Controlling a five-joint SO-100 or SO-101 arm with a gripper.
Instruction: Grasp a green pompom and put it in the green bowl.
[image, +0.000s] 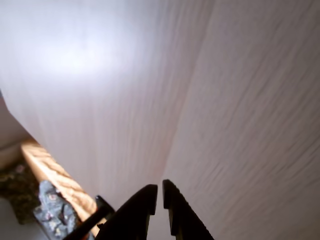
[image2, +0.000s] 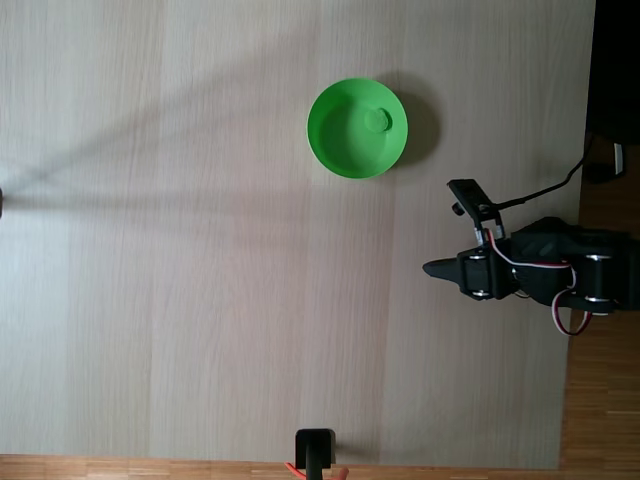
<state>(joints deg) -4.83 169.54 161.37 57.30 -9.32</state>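
One small fuzzy green pompom (image2: 377, 119) already sits inside the round bright green plastic bowl (image2: 335, 150), near the far edge of the pale wooden table (image2: 200, 300). Black two-finger gripper (image: 160, 192) is well apart, fingers nearly closed, holding nothing.

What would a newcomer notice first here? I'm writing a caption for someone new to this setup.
The green bowl stands out on the pale wooden table in the fixed view, upper centre, with the green pompom already inside near its right rim. The black arm sits folded at the right edge, its hand nearly closed and holding nothing in the wrist view.
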